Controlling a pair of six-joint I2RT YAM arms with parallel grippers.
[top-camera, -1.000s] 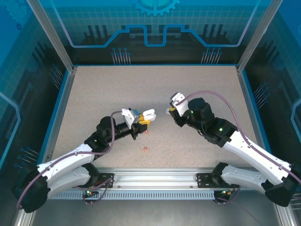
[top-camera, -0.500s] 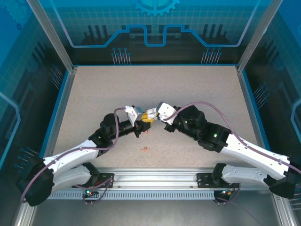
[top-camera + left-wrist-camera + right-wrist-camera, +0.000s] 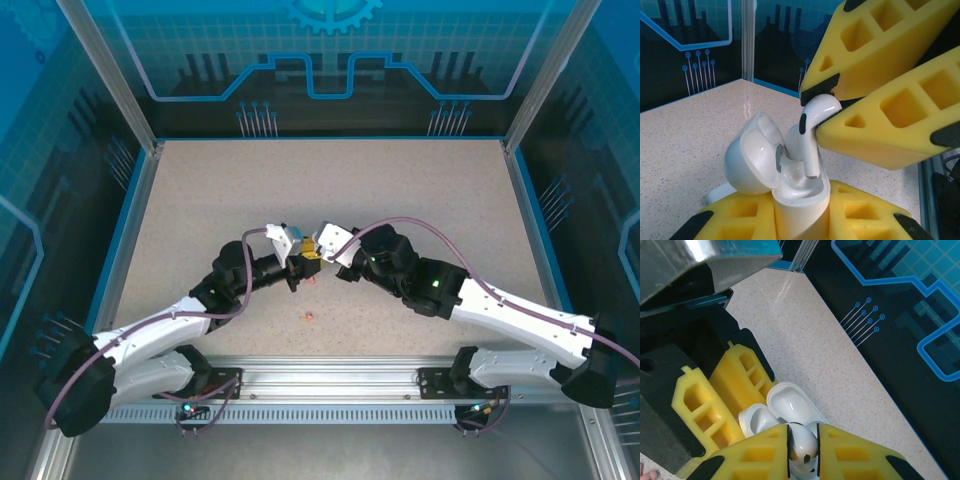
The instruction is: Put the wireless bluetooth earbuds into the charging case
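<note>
White plastic earbud, stemmed, pinched at its rounded head between the yellow foam right fingers. Hangs stem-down, tip just inside a socket of the case, not yet seated. White case, small and rounded, clamped upright between the left fingers, apparently raised off the table near its middle. Lid hinged back, open to one side. White rounded shape behind the stem, possibly a second piece already in its socket; cannot tell. Small pinkish bits loose on the table nearer the arm bases, apart from both sets of fingers.

Step in hand, by judgement: insertion proper, at the point of entry into the socket, not yet done. Next, needs a short, straight push along the line of the stem, with the case held steady and upright, then release only after flush seating of the head. Risk: slight tilt of the stem against the socket rim, with jamming or a pop-out on release.
</note>
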